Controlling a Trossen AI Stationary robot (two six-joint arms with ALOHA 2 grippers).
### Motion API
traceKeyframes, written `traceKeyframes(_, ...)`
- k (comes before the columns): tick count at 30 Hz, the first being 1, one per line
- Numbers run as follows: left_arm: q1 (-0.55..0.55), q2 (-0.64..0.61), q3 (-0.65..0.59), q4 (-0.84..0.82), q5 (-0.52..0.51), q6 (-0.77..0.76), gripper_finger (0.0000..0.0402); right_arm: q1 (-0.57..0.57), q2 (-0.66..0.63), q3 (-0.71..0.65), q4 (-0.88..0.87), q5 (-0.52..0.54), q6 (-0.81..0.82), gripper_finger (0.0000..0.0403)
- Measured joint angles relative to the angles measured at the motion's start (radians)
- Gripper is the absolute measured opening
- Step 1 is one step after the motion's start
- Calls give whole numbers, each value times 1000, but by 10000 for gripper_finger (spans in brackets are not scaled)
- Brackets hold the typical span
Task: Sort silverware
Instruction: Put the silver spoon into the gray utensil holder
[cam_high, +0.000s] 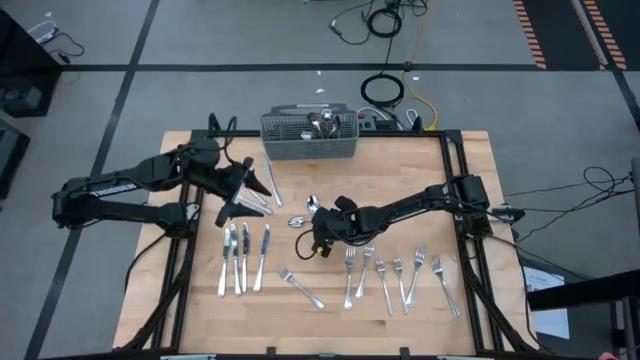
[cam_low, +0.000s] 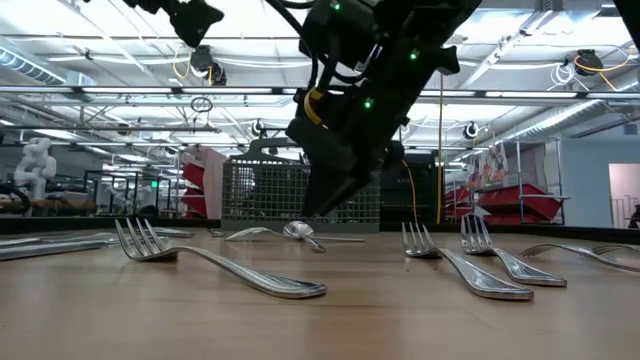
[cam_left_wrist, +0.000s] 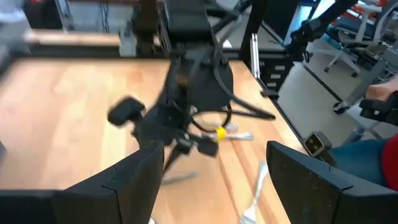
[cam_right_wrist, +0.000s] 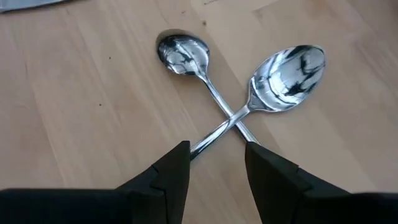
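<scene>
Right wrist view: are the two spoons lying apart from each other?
No: the smaller spoon and the larger spoon cross at their handles, just ahead of the open right gripper.

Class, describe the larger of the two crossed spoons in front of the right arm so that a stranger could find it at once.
Start at the wire-mesh cutlery basket at the table's far edge and come toward the middle, where the right tool hovers open over two spoons with crossed handles. The target is the larger spoon: its bowl is wider than the smaller spoon beside it, and its handle runs between the tool's fingers.
</scene>
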Motion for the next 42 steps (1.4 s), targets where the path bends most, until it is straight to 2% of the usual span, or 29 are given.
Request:
traceKeyframes(16,-10,0,-13,5,-25,-6,288,-1,121,31,92,7,78,141)
traceKeyframes(19,-10,0,-13,3,-30,-3,288,-2,124,33,93,5,109,109)
traceKeyframes(23,-10,0,-13,3,-31,-2,288,-9,125,34,92,4,140,25)
traceKeyframes(28,-10,0,-13,3,-31,-3,288,-10,121,33,91,1,150,12)
traceKeyframes(35,-10,0,-13,7,-70,-2,288,-6,48,28,82,54,98,4)
traceKeyframes(42,-9,0,-13,70,-124,0,288,-1,-131,30,101,204,-36,2)
